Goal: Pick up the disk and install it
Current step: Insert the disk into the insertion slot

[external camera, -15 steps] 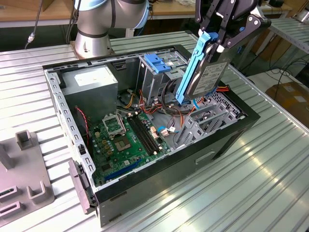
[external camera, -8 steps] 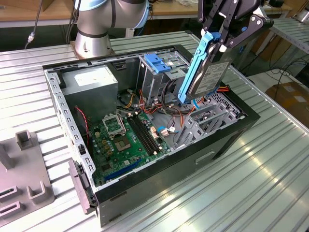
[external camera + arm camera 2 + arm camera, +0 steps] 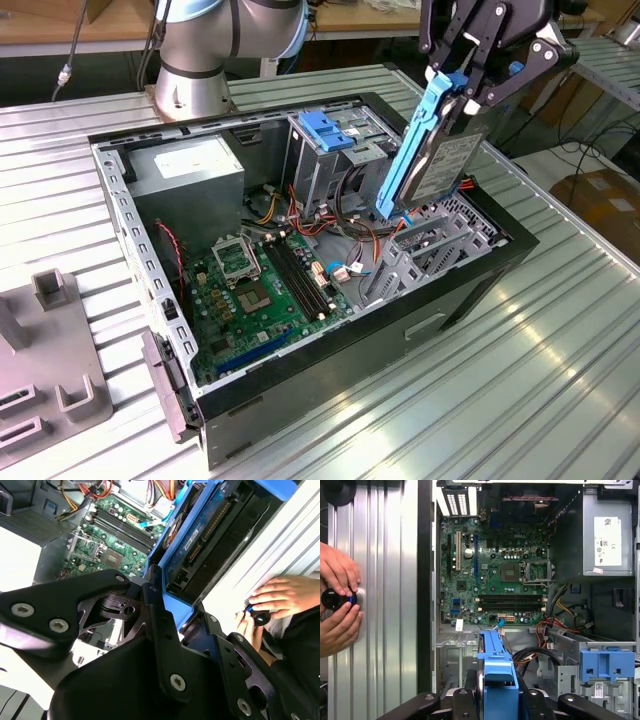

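Note:
My gripper (image 3: 462, 88) is shut on the disk (image 3: 447, 165), a dark grey hard drive in a bright blue carrier rail (image 3: 412, 150). It hangs on edge, tilted, above the metal drive cage (image 3: 440, 235) at the exterior view's right side of the open computer case (image 3: 300, 250). The lower end of the rail sits just over the cage. The second wrist view shows the disk (image 3: 200, 545) clamped between my black fingers (image 3: 155, 610). The first wrist view looks along the blue rail (image 3: 497, 675) toward the case interior.
A green motherboard (image 3: 255, 290) lies in the case floor, with a power supply (image 3: 190, 165) at the back and a blue bracket (image 3: 325, 130) on another cage. A person's hands (image 3: 337, 605) hold a black knob on the ribbed table (image 3: 520, 360). Grey fixtures (image 3: 50, 350) stand at the exterior view's left.

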### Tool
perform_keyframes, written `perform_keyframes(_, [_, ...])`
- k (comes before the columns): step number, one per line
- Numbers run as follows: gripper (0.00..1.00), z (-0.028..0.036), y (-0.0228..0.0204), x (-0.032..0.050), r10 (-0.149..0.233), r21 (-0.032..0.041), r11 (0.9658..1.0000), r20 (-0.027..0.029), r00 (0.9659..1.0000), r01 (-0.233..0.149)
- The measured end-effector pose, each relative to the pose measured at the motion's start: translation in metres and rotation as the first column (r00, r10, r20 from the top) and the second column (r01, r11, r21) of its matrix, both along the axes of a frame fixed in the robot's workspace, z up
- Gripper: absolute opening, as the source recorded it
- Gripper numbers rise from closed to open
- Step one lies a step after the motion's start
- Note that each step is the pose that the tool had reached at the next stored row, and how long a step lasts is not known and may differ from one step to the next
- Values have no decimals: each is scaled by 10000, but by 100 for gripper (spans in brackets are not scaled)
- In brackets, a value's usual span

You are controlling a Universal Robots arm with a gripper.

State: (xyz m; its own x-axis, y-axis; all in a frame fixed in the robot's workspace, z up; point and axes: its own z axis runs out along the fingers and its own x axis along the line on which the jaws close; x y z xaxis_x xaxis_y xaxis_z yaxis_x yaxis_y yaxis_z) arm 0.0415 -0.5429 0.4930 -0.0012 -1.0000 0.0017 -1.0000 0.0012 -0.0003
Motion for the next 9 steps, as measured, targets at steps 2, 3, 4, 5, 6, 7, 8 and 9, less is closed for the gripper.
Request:
perform_keyframes(2, [37, -16, -42, 59, 0, 0, 10000, 0, 10000, 0])
perform_keyframes(3, [37, -25, -49, 90, 4, 1, 10000, 0, 10000, -4])
perform_keyframes(4, [37, -36, -54, 129, 12, 2, 10000, 0, 10000, -12])
perform_keyframes(5, [37, -43, -57, 164, 21, 0, 10000, 0, 10000, -21])
perform_keyframes(6, [37, -52, -60, 206, 29, -1, 10000, 0, 10000, -29])
perform_keyframes(7, [37, -59, -61, 226, 31, 1, 10000, 0, 10000, -31])
perform_keyframes(8, [37, -66, -61, 246, 32, -1, 10000, -1, 10000, -32])
perform_keyframes(9, [37, -76, -63, 248, 32, -1, 10000, 29, 10000, -32])
